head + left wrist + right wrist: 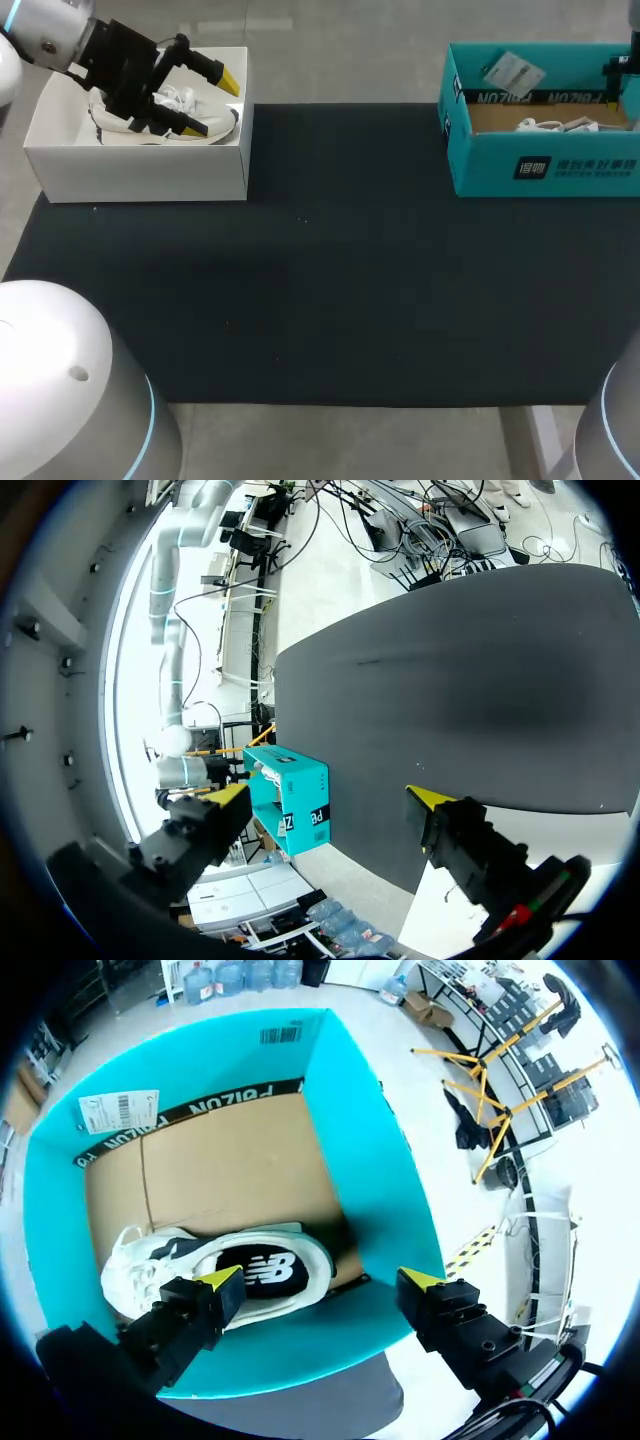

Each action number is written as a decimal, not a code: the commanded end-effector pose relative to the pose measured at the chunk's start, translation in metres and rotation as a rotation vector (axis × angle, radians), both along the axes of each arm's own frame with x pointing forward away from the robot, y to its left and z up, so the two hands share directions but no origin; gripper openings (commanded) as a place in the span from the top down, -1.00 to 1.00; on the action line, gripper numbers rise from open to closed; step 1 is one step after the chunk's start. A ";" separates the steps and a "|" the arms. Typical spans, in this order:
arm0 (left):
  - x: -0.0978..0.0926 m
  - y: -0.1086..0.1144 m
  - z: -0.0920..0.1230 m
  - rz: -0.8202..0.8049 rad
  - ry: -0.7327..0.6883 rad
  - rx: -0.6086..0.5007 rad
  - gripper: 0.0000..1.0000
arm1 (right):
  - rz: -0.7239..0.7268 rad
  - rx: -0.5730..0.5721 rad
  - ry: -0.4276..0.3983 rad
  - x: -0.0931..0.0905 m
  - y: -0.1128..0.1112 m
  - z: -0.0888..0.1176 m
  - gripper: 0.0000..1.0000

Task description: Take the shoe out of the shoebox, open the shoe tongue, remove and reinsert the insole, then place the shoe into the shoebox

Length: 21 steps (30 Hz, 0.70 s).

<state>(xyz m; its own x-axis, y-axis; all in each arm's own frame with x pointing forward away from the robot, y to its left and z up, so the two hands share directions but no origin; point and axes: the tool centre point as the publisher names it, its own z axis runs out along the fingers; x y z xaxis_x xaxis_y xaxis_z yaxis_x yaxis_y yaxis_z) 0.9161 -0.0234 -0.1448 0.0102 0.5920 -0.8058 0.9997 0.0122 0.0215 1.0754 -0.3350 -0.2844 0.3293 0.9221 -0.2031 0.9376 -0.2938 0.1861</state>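
The first step is in hand: neither shoe is out of its box yet. In the upper left of the head view the left gripper (212, 103) hangs over a white shoebox (140, 170). Its fingers are spread wide and grip nothing, and a white laced sneaker (222, 122) lies in the box beneath them. In the upper right a teal shoebox (500, 165) sits at the edge of the dark counter (350, 280). The right gripper (321, 1279) hovers above it, fingers likewise spread and empty. Just ahead of those fingers lies a second sneaker (200, 1260). It is white and sits upright on the box's cardboard floor, its opening with a dark insole inside turned towards the camera. A paper tag (118, 1112) rests against the far wall.

The next move probably calls for one gripper to go down inside the box walls, pinch its shoe across the narrow width, and lift it straight up. The sneaker in the teal box looks the harder one to grip.
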 end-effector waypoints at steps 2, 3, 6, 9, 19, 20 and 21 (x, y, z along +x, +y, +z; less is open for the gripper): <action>0.000 0.000 0.000 0.000 -0.001 0.002 -1.00 | 0.026 0.036 -0.066 -0.020 0.021 0.039 -1.00; 0.000 0.000 0.000 0.000 -0.001 0.002 -1.00 | 0.031 0.056 -0.066 -0.023 0.026 0.044 -1.00; 0.000 0.000 0.000 0.000 -0.001 0.002 -1.00 | 0.061 0.088 -0.059 -0.037 0.045 0.054 -1.00; 0.000 0.000 0.000 0.000 -0.001 0.002 -1.00 | 0.093 0.120 -0.048 -0.056 0.065 0.059 -1.00; 0.000 0.000 0.000 0.000 -0.001 0.002 -1.00 | 0.103 0.162 -0.006 -0.118 0.115 0.069 -1.00; 0.000 0.000 0.000 0.000 -0.001 0.002 -1.00 | 0.103 0.162 -0.006 -0.118 0.115 0.069 -1.00; 0.000 0.000 0.000 0.000 -0.001 0.002 -1.00 | 0.103 0.162 -0.006 -0.118 0.115 0.069 -1.00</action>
<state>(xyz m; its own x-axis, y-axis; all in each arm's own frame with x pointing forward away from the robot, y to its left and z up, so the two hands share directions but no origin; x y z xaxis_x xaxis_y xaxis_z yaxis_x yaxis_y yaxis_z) 0.9161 -0.0234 -0.1448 0.0102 0.5921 -0.8058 0.9997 0.0122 0.0215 0.9727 -0.2243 -0.2161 0.2301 0.9721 -0.0447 0.9710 -0.2262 0.0774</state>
